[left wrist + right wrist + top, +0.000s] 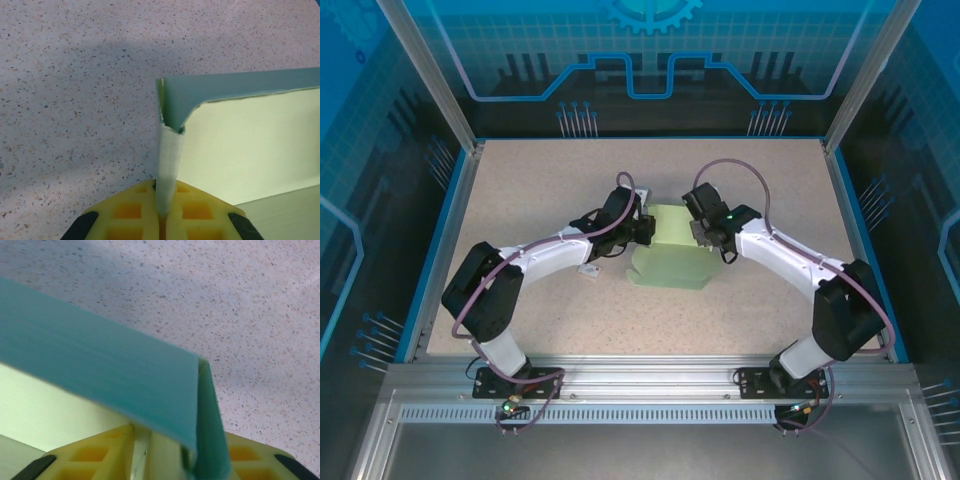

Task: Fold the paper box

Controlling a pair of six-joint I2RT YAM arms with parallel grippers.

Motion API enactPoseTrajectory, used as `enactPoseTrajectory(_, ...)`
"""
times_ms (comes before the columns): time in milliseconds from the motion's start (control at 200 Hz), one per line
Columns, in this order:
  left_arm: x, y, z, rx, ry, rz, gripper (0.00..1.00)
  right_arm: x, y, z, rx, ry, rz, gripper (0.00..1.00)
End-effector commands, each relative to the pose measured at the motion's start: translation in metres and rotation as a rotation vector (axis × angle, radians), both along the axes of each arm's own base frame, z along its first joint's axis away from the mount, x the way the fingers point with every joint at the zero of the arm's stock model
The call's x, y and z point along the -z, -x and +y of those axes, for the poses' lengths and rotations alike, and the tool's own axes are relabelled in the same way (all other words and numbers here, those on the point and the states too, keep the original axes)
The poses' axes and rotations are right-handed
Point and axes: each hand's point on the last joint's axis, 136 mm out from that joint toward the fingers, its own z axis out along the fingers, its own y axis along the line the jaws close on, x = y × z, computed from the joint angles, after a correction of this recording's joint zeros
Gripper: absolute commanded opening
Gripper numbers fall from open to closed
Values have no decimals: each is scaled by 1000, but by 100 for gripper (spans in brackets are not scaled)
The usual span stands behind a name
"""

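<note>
The large speckled beige table with blue borders takes most of the room inside the cage. On it, two white and black arms bend toward each other from the near edge, the left arm and the right arm.

Between their ends, near the middle of the table, lies the pale mint-green paper box of thin card, partly raised, with a flap spreading toward the near side.

The left gripper has its yellow fingers pressed together on one upright edge of the card wall.

The right gripper stands around a corner fold of the box. It is opening and does not pinch the card.

A small white tag-like piece lies just beside the left arm.
</note>
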Motion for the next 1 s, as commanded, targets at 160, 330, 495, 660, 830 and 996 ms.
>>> enactPoseTrajectory(160, -14, -4, -7, 24, -29, -44, 6, -30, 0, 28, -60, -234, -27, 55)
enactPoseTrajectory(330, -7, -7, -1, 20, -87, -41, 7, -47, 0, 35, -98, -355, -46, 62)
enactPoseTrajectory(495, 1, -6, 11, 34, -197, -29, 6, -75, 5, 29, -140, -445, -67, 65)
enactPoseTrajectory(660, 10, 0, 27, 85, -270, 64, 7, -109, 14, 17, -219, -523, -101, 69)
enactPoseTrajectory(830, 14, 10, 37, 185, -262, 217, 7, -113, 6, -10, -169, -568, -111, 70)
enactPoseTrajectory(996, 15, 17, 39, 281, -276, 325, 7, -87, 0, -13, -134, -580, -33, 70)
